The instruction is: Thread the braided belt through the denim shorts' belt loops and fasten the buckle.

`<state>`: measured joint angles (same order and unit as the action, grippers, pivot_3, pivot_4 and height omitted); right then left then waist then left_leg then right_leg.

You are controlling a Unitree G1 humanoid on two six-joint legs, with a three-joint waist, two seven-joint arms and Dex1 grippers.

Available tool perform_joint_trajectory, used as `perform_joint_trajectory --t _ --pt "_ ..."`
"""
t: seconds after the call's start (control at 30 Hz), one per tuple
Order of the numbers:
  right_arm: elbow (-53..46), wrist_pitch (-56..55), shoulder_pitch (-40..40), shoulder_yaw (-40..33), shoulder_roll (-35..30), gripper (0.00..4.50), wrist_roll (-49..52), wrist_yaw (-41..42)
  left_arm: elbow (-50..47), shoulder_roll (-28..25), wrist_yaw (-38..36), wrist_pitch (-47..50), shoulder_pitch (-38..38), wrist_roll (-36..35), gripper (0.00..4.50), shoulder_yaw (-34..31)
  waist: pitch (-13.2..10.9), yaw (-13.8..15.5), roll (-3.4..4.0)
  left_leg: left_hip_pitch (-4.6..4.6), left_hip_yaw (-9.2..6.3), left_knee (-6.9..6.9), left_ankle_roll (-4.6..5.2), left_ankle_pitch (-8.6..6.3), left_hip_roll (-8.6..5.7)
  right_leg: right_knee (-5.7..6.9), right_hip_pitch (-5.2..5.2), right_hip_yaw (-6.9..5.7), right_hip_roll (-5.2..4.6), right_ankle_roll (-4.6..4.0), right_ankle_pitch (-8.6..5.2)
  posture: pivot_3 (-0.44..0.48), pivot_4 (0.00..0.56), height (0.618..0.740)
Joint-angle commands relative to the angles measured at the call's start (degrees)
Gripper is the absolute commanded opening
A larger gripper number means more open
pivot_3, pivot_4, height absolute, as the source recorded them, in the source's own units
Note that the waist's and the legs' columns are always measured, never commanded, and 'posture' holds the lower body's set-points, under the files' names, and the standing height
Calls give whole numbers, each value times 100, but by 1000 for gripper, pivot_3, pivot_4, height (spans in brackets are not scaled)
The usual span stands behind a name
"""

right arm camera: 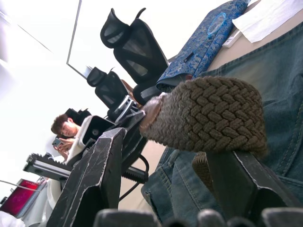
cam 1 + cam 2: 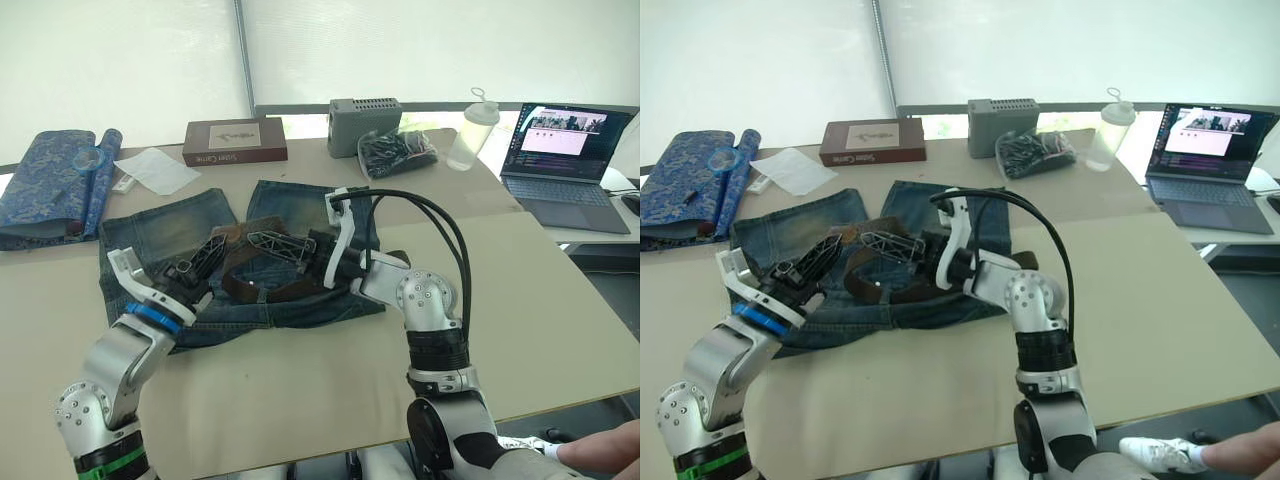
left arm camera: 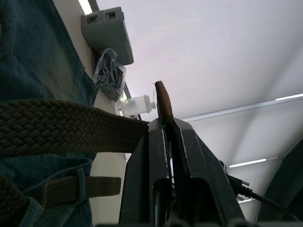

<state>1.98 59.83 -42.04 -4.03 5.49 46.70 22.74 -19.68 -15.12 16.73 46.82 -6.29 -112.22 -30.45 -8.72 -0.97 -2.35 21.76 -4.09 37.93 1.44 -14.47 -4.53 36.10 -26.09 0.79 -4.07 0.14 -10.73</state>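
1. You have the table (image 2: 300, 400) in front of you, with the denim shorts (image 2: 165, 235) lying flat on it, the waistband toward you and the two legs pointing away.
2. Along the far edge of the table you can see a blue patterned cloth (image 2: 45, 180), a brown box (image 2: 235, 141), a grey box (image 2: 362, 122), a clear bottle (image 2: 472, 132) and an open laptop (image 2: 565, 165).
3. The braided belt (image 2: 262, 282) is partly threaded through the belt loops, its free end held up between your two grippers.
4. Your left gripper (image 2: 200, 262) sits over the left side of the waistband. In the left wrist view its fingers (image 3: 189, 161) are pressed together, pinching the smooth brown end of the belt.
5. Your right gripper (image 2: 275, 248) reaches in from the right, over the middle of the shorts. In the right wrist view its fingers (image 1: 97, 175) are spread apart, with a fold of the belt resting on one of them.
6. A belt loop (image 3: 81, 185) crosses the strap on the waistband in the left wrist view.
7. You cannot make out the buckle.
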Motion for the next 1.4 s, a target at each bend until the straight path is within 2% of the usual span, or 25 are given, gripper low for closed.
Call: perform_joint_trajectory --t 0.03,0.23,0.43,0.53,0.7,0.77,0.8,0.9,0.93,1.03,1.17,1.3,1.4 --pt "-174 -162 38 18 542 2895 272 -107 -276 -174 -262 155 289 -78 0 0 -1 -1 2 1 2 0 1 0 0 0 -1 0 0 0 0 0 150 740" --pt "0 -231 -54 125 479 2895 318 -289 -433 -354 -349 34 533 -78 0 53 -2 27 2 -1 2 0 4 -2 0 -2 3 -3 -1 0 0 0 150 740" --pt "161 -271 -77 426 356 1028 64 -362 -616 -650 -432 -87 809 -78 0 88 -3 9 6 -1 2 0 4 -3 3 -2 0 -1 3 0 0 0 150 740" --pt "277 -350 -107 536 402 10 -35 -388 -840 -1083 -576 -71 1057 -39 0 105 -4 1 7 -1 2 0 4 -3 5 -2 -1 0 4 -1 0 0 150 740" --pt "598 -540 -249 726 507 10 -168 -431 -1061 -1955 -1218 -3 1625 670 0 -213 -13 -7 22 -4 6 -2 4 -3 7 -3 -1 -3 14 -2 -1 0 150 740" --pt "771 -616 -339 830 537 0 -233 -458 -1044 -2308 -1632 -43 1794 1083 781 -481 -15 -7 27 -5 12 -4 6 -4 7 -5 -2 -4 36 -1 -1 0 150 740" --pt "879 -673 -394 907 559 0 -297 -478 -995 -2529 -1886 -105 1924 1574 1088 -633 -16 -2 28 -4 12 -4 6 -5 9 -6 -1 -5 42 -1 -1 0 150 740" --pt "1217 -843 -562 1065 679 0 -487 -467 -735 -2991 -2914 -246 2396 2570 2595 -1201 -24 -17 41 -5 20 -6 3 -4 18 -11 -3 -3 58 -4 -1 0 150 740" --pt "1297 -876 -603 1085 707 0 -524 -449 -660 -3054 -3159 -274 2479 2720 2595 -1319 -28 -23 48 -7 24 -10 3 -4 20 -12 -2 -2 59 -4 -1 0 150 740" --pt "1894 -1152 -870 1286 964 0 -834 -424 -138 -3407 -4148 -787 2768 4187 2595 -1363 -34 -45 58 -10 38 -14 3 -6 32 -15 -4 -2 64 -7 -3 0 150 740" --pt "2604 -1508 -1139 1388 1279 0 -1003 -354 453 -3355 -4741 -1535 2799 5689 2595 -840 -38 -43 66 -15 48 -19 5 -7 36 -18 0 -1 62 -11 -3 0 150 740" --pt "2789 -1604 -1222 1540 1389 0 -1027 -228 647 -3054 -4888 -1893 2763 6509 2595 -413 -41 -76 71 -15 50 -18 10 -13 40 -20 -1 2 50 -11 -1 0 150 740" --pt "2786 -1614 -1236 1552 1402 0 -983 -187 696 -2840 -4960 -1751 2772 6676 2595 -219 -41 -102 70 -15 50 -18 7 -16 45 -19 -3 1 27 -12 1 0 150 740"
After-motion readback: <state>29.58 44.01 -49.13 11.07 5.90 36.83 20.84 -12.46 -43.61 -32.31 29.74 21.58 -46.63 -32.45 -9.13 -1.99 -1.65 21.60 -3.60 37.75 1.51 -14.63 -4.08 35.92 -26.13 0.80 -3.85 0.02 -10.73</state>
